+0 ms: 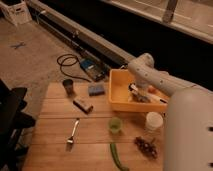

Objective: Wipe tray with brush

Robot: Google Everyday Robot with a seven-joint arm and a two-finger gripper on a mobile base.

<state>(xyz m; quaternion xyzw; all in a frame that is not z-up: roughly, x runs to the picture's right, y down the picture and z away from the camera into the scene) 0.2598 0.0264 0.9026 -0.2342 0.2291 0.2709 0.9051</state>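
The brush (pixel 151 97) lies inside the tray (pixel 131 106), slanting across its floor, with the dark end just under the gripper (pixel 136 92) and the white handle running away from it toward the tray's right wall. The gripper hangs low in the tray at the end of the white arm (pixel 150 75), right at the brush's dark end; it is shut, but whether it is clamped on the brush cannot be told. A small orange thing (pixel 152 89) sits just right of the gripper, also in the tray. The tray stands at the far right part of the wooden table (pixel 50 147). Just left of the gripper, outside the tray wall, lies a blue sponge (pixel 96 89), and further left stands a dark cup (pixel 68 86). Left of the gripper and nearer the camera lies a brown block (pixel 83 105), with a fork (pixel 73 133) nearer still. In front of the gripper, past the tray's near wall, stand a green cup (pixel 115 124) and a white tub (pixel 154 121). Further on lie dark grapes (pixel 146 146) and a long green vegetable (pixel 118 158). Behind and left of the gripper, a black cable (pixel 66 62) is coiled on the floor.
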